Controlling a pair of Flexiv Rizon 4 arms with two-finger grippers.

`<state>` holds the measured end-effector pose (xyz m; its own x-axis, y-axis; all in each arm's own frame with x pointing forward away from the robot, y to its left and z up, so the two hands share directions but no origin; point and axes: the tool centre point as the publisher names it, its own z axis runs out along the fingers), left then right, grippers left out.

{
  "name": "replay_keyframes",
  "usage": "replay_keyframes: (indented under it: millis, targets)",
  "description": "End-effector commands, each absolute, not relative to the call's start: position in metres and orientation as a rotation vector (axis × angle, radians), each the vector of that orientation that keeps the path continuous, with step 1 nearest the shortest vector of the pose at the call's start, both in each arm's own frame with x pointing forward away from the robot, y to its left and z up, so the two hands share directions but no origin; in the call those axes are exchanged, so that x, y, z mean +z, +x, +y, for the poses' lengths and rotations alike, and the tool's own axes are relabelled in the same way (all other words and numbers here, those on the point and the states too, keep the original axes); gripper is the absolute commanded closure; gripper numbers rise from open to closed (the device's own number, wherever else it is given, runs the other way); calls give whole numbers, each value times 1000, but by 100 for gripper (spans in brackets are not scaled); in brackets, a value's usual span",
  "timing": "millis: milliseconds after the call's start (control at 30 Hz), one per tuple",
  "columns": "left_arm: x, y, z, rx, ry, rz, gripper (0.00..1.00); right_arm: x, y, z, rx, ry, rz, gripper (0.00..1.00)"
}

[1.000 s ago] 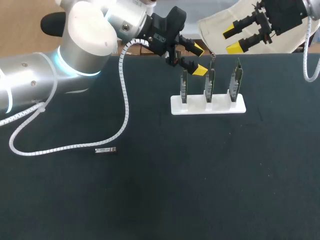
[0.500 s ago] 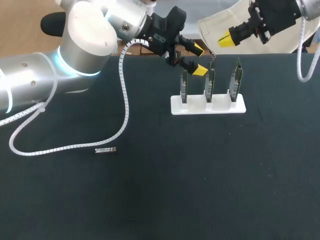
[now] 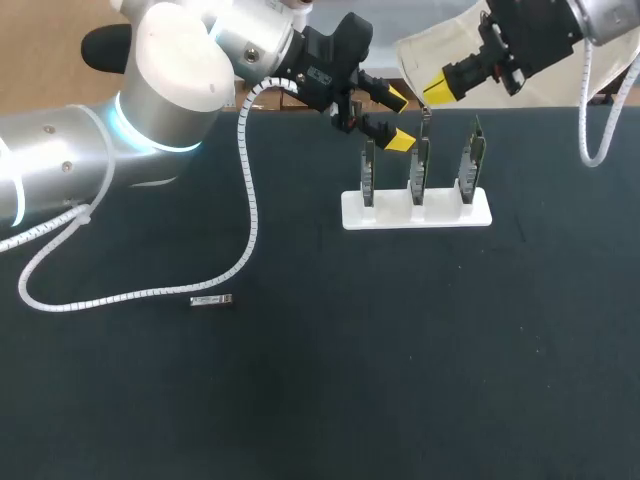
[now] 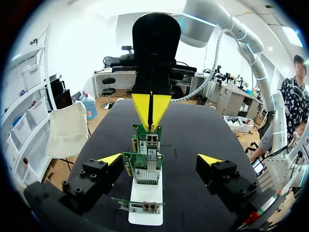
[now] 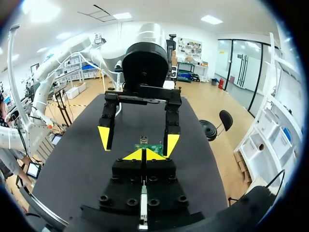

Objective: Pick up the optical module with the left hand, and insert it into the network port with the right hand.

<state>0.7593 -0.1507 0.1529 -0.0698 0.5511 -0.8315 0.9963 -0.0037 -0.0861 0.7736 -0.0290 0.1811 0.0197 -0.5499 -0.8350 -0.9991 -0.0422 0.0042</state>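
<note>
Left claw (image 3: 398, 120) gapes near the network cards (image 3: 420, 168), right claw (image 3: 438, 88) is pressed together

**Left gripper spread, right gripper closed at the table's far edge**

The left arm (image 3: 170, 70) comes in from the table's far left corner, with its wrist stretched along the far edge toward the middle. There the left gripper (image 3: 397, 120) has its fingers wide apart. The right arm (image 3: 605, 15) enters at the far right corner. The right gripper (image 3: 437, 90) hangs over the far edge and points toward the left one, its yellow fingertips (image 5: 135, 154) pressed together.
</note>
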Motion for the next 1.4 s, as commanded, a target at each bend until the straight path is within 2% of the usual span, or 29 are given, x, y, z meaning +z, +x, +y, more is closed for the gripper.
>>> replay_keyframes:
  millis: [33, 1400]
  targets:
    - [153, 758, -151, -955, 1608, 1680, 0, 179, 778, -27, 906, -1669, 1598, 100]
    - [153, 758, -151, -955, 1608, 1680, 0, 157, 774, -24, 892, -1722, 1634, 100]
